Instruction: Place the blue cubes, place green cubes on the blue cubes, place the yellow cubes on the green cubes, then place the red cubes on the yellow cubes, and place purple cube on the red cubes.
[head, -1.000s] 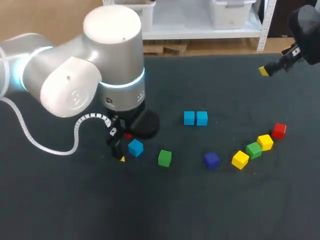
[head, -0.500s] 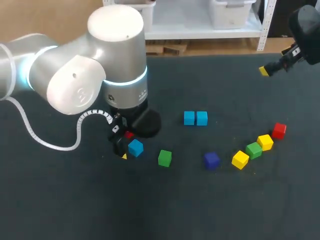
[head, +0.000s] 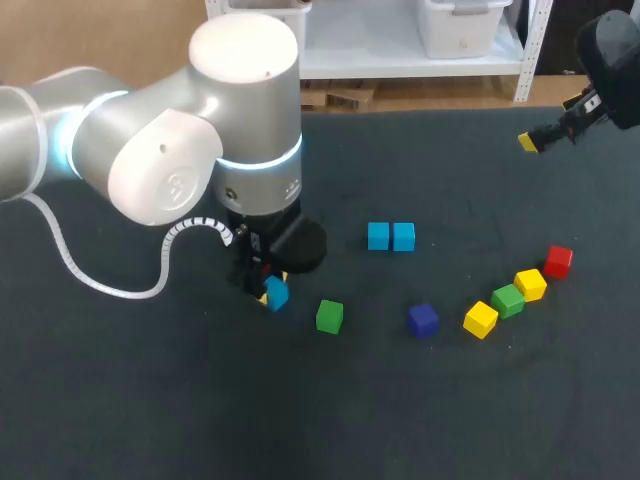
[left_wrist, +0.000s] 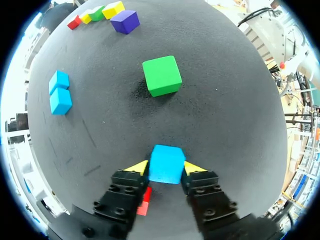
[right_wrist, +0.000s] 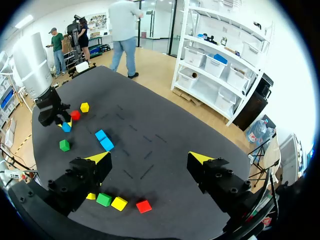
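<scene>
**Worktop** (head: 150, 400): a dark, matte surface seen from above, with both arms in frame.

**Left arm** (head: 170, 160): the largest item. It stands over the left half of the worktop with its wrist pointing down.

**Right arm** (head: 610, 50): at the far right corner, well apart from every cube. Its jaws are spread wide with nothing between them.

**Left jaws**: clenched on a single blue cube (left_wrist: 166, 162), with one yellow tip pressed to each of two opposite faces. Whether this cube rests on the worktop or hangs just off it cannot be told.

**Pair of blue cubes** (head: 390, 236): the two touch side by side, and their joint long axis runs across the worktop from left to right. They lie to the right of the single blue cube and a little farther from the robot. The next move appears to turn on this relation. The single blue cube would most likely join the pair's left end to finish the bottom layer. The left arm is far nearer to the pair than the right arm.

**Lone green cube** (head: 329, 316): directly ahead of the left jaws in the left wrist view. It seems to lie beside the straight line to the pair rather than on it.

**Purple cube** (head: 422, 320): farther right.

**Curved row beyond the purple cube**: yellow cube (head: 480, 319), second green cube (head: 507, 300), second yellow cube (head: 530, 284) and red cube (head: 558, 261), each just beside the next.
</scene>
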